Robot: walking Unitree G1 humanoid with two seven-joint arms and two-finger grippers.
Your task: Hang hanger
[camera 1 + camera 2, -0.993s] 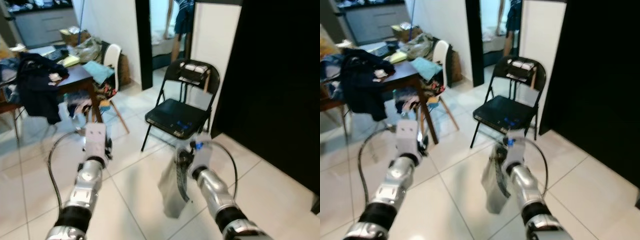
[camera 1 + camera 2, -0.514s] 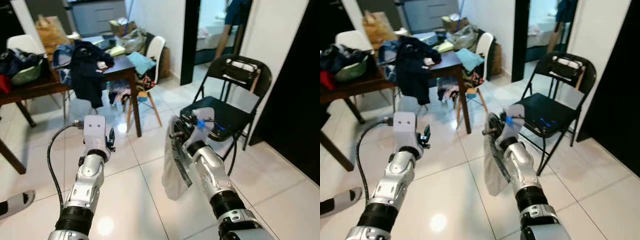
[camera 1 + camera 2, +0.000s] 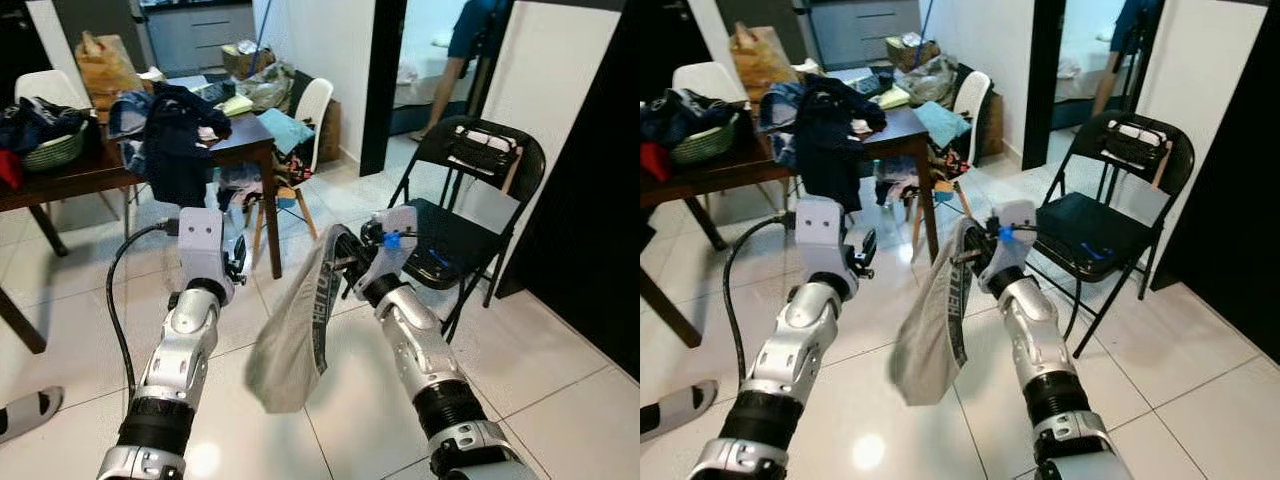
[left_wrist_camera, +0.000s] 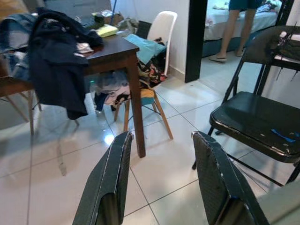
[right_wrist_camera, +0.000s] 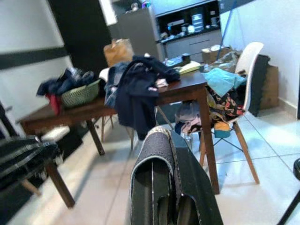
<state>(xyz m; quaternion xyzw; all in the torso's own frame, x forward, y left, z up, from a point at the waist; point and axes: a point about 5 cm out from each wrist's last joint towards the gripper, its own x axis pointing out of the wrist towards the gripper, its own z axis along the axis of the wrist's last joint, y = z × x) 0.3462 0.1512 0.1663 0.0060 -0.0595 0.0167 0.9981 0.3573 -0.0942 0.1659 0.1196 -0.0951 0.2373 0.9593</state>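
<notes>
Right gripper pinched shut on the grey garment, carrying it mid-air over the tiled floor.

Left gripper is spread open and holding nothing. Can't really make out a hanger under the cloth, and no rail is anywhere, so I'd say the hanging part isn't done yet. Green basket on the wooden table has clothes piled in it.

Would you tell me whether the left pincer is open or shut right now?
Open. In the left wrist view the left pincer shows its two black fingers set apart, with bare floor between them and nothing held.
</notes>
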